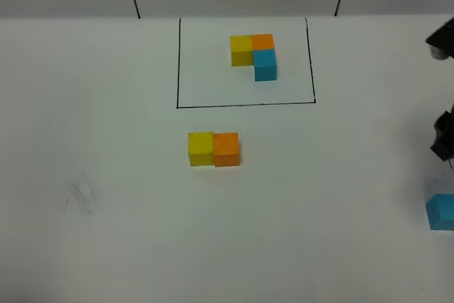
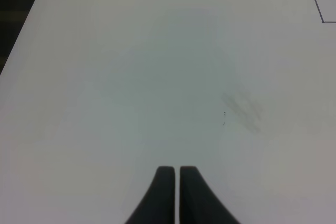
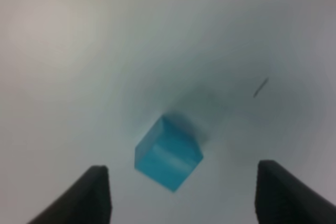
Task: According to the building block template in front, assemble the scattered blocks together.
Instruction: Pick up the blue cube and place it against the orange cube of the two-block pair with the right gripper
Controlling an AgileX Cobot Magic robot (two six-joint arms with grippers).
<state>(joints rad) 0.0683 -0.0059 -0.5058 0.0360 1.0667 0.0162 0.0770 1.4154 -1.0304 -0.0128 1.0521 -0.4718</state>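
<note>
Scattered blocks [image 1: 206, 148] are my concern, and two of them are already paired. The yellow cube [image 1: 201, 148] and the orange cube [image 1: 226, 149] sit touching side by side at the middle of the surface [image 1: 99, 232], just on the near side of the black frame [image 1: 245, 104], with yellow left and orange right. That copies the far row of the building block template [image 1: 254, 53] inside the frame, where yellow and orange stand in a row and light blue sits on the near side of orange. I judge the copy two-thirds made, lacking only the piece on the near side of the orange cube.

That piece, the light blue cube [image 1: 441, 212], lies alone at the right edge of the surface, well apart from the pair and nearer than it. The high view cuts off part of it.

My right pincer [image 3: 191, 195] hangs over it with the jaws spread wide, one on either side, and bare surface shows between each jaw and the cube. It has hold of nothing. The cube lies turned corner-on to my jaws rather than face-on, so I reckon it may twist as I close unless I square the wrist first. The wrist view is blurred, but I am still well above the surface.

My left pincer [image 2: 174, 170] has its jaws pressed together and empty, over bare surface on the left. I take it to be parked there so the middle is free for my right arm.
</note>
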